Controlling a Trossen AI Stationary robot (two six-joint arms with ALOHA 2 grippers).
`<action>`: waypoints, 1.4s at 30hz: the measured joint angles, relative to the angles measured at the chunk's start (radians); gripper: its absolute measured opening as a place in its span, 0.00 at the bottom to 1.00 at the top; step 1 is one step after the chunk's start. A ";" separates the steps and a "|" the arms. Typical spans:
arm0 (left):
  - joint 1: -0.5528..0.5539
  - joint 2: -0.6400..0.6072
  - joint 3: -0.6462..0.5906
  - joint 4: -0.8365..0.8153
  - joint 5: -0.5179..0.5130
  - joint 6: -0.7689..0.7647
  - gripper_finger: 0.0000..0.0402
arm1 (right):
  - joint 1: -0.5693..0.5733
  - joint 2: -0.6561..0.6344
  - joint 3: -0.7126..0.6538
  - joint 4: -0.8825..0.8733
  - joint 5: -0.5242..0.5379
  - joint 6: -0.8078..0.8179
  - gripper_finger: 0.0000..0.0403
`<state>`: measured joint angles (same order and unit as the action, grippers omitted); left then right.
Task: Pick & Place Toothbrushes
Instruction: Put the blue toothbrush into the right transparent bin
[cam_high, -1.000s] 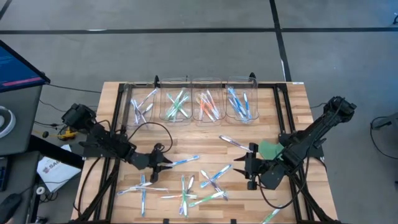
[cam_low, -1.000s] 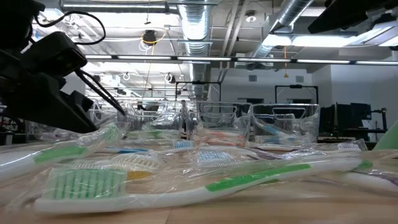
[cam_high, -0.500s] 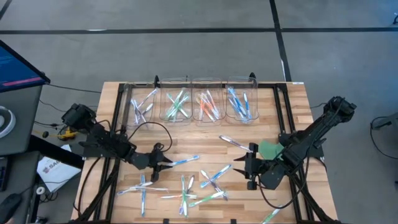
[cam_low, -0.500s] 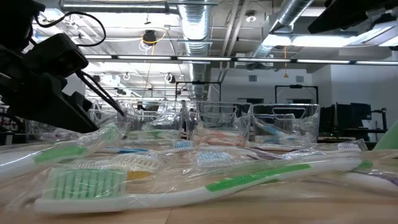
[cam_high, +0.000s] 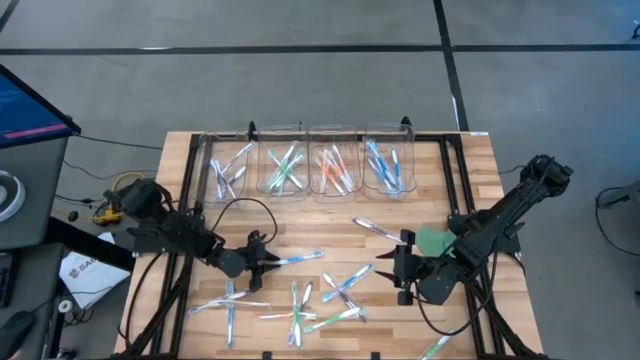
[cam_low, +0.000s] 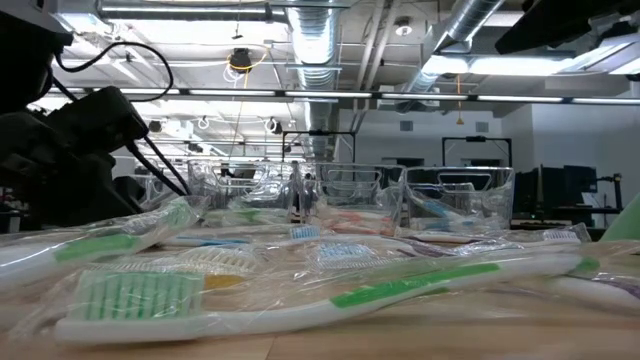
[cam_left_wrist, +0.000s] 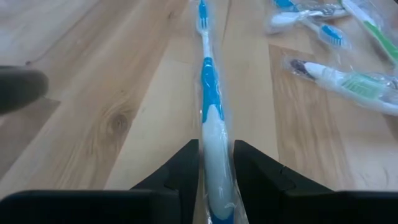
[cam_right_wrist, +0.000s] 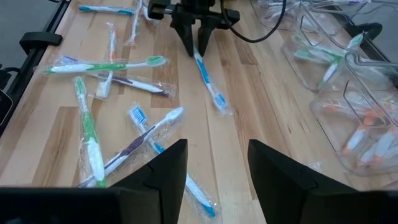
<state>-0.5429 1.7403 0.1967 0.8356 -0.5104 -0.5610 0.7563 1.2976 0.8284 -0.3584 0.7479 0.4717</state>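
High view, left to right: left gripper low over desk, fingers part open around blue toothbrush handle, head pointing toward centre; loose toothbrushes scattered mid-desk; right gripper beside them, fingers spread, empty.

We see our left fingers part open around a wrapped blue toothbrush on the wooden surface. More toothbrushes lie nearby.
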 joint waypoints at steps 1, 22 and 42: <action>-0.001 0.001 0.000 0.001 -0.002 0.000 0.23 | 0.000 0.000 0.000 0.000 0.000 0.000 0.41; 0.000 -0.068 -0.002 -0.009 -0.007 -0.023 0.09 | 0.000 0.000 0.000 0.000 0.000 0.050 0.41; -0.141 -0.314 0.000 0.282 -0.165 0.306 0.02 | -0.016 0.113 0.001 0.042 0.002 0.115 0.41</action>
<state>-0.6840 1.4266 0.1963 1.1180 -0.6752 -0.2553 0.7401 1.4101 0.8290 -0.3160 0.7494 0.5867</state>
